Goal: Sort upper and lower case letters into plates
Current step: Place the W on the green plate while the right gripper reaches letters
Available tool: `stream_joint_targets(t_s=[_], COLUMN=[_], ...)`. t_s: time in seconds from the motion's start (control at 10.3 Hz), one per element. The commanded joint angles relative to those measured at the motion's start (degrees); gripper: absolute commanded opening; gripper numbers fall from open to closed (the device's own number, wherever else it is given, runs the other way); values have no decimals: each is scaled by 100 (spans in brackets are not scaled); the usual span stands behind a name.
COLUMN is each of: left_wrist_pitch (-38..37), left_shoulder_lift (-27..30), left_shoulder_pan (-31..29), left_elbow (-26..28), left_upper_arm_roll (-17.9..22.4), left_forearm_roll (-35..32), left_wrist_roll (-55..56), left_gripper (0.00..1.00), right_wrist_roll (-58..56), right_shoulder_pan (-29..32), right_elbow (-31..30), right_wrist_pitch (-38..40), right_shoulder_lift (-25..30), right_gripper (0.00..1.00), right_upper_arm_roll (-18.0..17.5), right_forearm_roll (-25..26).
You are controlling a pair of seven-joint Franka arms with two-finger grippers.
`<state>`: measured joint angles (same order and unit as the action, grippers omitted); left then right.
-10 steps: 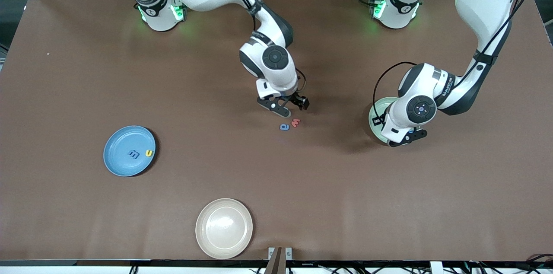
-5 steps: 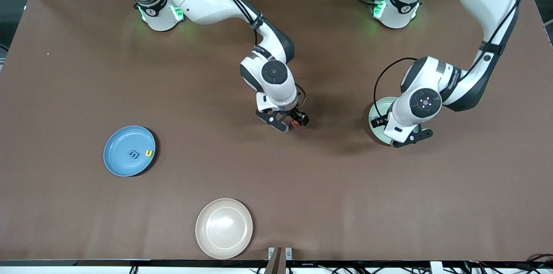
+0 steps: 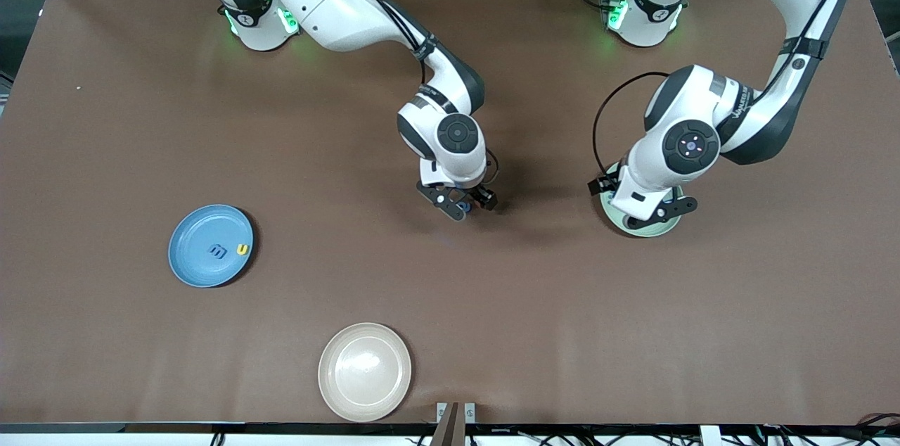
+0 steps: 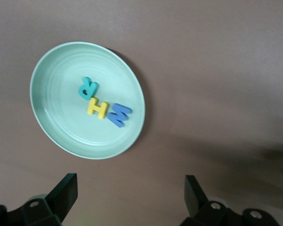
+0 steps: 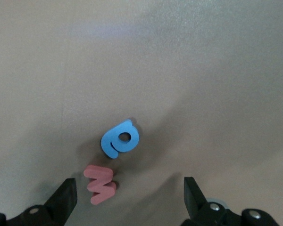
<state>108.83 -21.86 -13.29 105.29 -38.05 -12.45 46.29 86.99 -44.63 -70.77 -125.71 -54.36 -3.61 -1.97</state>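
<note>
The pale mint plate (image 4: pixel 56 117) holds a teal R (image 4: pixel 87 88), a yellow H (image 4: pixel 98 108) and a blue M (image 4: pixel 119 116). My left gripper (image 4: pixel 129 197) hangs open over the mint plate's (image 3: pixel 643 231) edge with nothing between its fingers. At mid-table my right gripper (image 3: pixel 470 205) is open and low over a blue lower-case letter (image 5: pixel 120 139) and a red letter (image 5: pixel 100 183). The red one lies between its fingers (image 5: pixel 63 195), close to one of them. The sky-blue plate (image 3: pixel 193 266) carries a dark blue letter (image 3: pixel 219 250) and a yellow letter (image 3: pixel 242 248).
A beige plate (image 3: pixel 365 371) sits near the table edge closest to the front camera. The brown tabletop (image 3: pixel 562 333) stretches between the plates. The sky-blue plate lies toward the right arm's end, the mint one toward the left arm's end.
My right gripper has come down over the blue and red letters, which its hand now covers in the front view. The left hand has risen well above the mint plate and opened.
</note>
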Motion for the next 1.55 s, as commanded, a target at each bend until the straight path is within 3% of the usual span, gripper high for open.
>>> stream_joint_targets(t_s=[0.0,0.68,0.77,0.87,0.97,1.45], left_wrist_pitch=[-152,-143,-143,-143,-134,-125], left_shoulder_lift=[85,6,6,-28,-46,-99], left_shoulder_pan=[133,301,310,345,354,450], left_elbow=[-113,-334,-334,-334,-342,-456], left_upper_arm_roll=[-36,-159,-168,-229,-247,-247], left_forearm_roll=[260,445,497,506,507,551], left_wrist_roll=[72,503,564,600,644,793], left_gripper=[100,100,100,100,100,100], right_wrist_roll=[169,178,170,178,178,38], right_shoulder_pan=[-72,-133,-168,-168,-168,-90], right_elbow=[458,749,749,749,749,749], right_wrist_pitch=[125,-59,-59,-59,-59,-33], right_shoulder_lift=[-250,-567,-576,-585,-576,-506], right_gripper=[100,100,80,17,0,0], right_upper_arm_roll=[62,62,62,62,62,62], right_forearm_roll=[83,83,83,74,74,74])
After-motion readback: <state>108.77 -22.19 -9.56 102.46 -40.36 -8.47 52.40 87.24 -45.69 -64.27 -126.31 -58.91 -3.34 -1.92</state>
